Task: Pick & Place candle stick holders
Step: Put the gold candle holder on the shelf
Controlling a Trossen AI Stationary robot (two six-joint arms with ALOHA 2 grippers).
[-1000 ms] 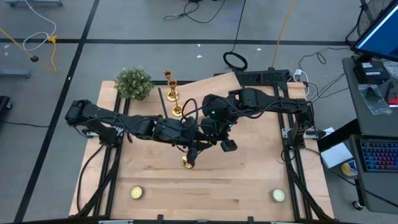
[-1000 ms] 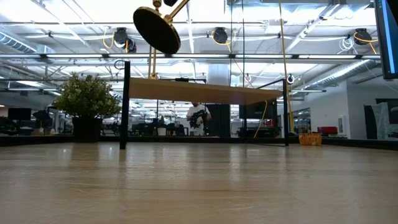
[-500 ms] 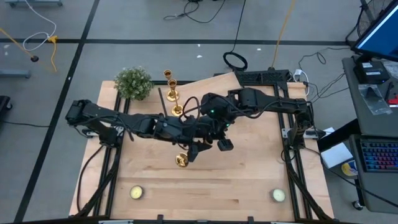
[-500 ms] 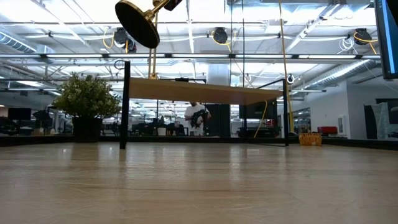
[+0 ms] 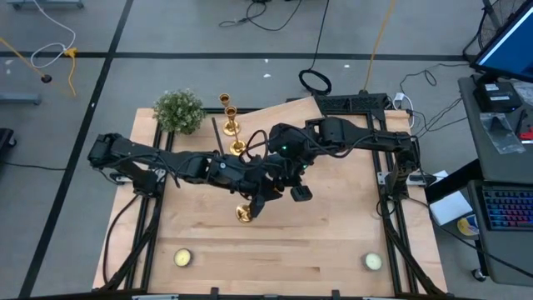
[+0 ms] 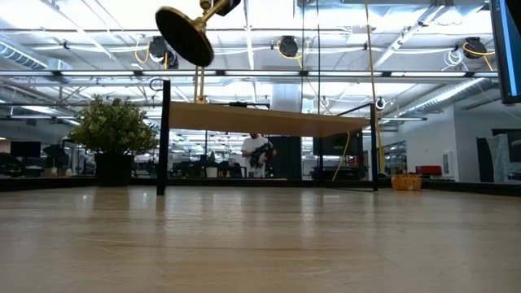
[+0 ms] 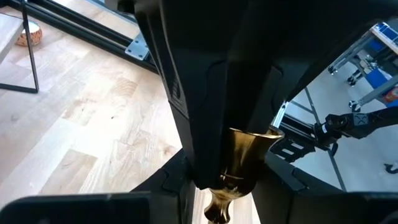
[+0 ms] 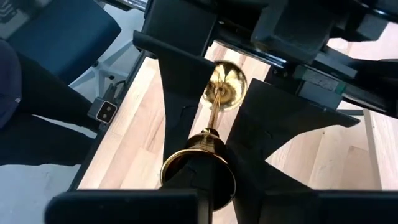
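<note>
One candlestick (image 5: 243, 214) hung in the air over mid-desk (image 5: 333, 242), tilted, its base pointing down toward the front-left and its cup end up between the two arms. The right gripper (image 8: 199, 186) had its jaws almost shut at the cup end, looking along the stem. The left gripper (image 7: 217, 199) straddled the stem just beside it; whether its jaws pinched could not be told. Bare wood lay below; the two others (image 5: 230, 125) stood close together near the back edge.
</note>
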